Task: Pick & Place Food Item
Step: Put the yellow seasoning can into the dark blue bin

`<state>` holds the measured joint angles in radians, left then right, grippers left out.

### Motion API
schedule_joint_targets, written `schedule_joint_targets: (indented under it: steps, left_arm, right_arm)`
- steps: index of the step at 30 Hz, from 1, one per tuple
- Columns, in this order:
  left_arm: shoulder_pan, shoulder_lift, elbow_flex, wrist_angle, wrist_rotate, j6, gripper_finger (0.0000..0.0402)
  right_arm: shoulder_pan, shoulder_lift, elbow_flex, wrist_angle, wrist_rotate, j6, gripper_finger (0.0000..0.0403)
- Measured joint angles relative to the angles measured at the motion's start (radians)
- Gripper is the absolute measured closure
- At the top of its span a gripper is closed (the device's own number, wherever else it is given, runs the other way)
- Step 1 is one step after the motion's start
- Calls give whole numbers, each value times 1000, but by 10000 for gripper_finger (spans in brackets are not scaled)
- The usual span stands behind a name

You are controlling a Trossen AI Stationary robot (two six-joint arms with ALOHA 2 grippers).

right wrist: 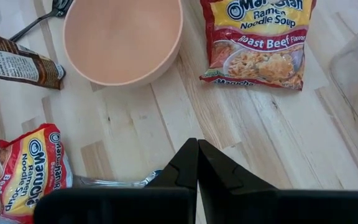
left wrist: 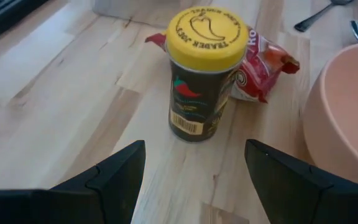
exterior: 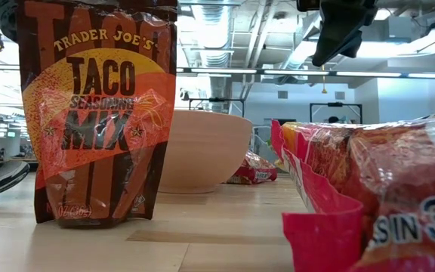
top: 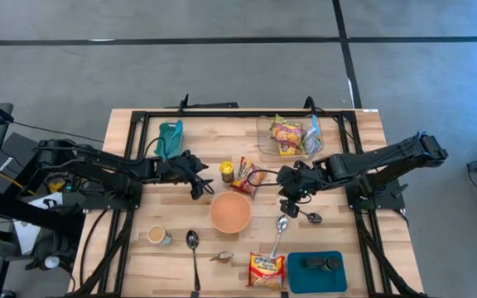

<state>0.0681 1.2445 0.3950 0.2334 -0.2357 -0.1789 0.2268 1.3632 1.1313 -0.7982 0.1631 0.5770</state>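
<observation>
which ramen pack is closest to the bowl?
The roast beef ramen pack just beyond the bowl, beside the yellow-lidded jar; the others lie by the blue tray and in the clear bin.
</observation>
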Motion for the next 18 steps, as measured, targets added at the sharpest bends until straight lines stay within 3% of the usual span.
schedule_joint_targets:
  steps: [9,18]
  left_arm:
    - [5,65,0,86,52,18,124]
    - [37,176,0,212,60,18,72]
  right_arm:
    - [0,0,0,1,0,0,401]
    - [1,0,1,2,0,0,401]
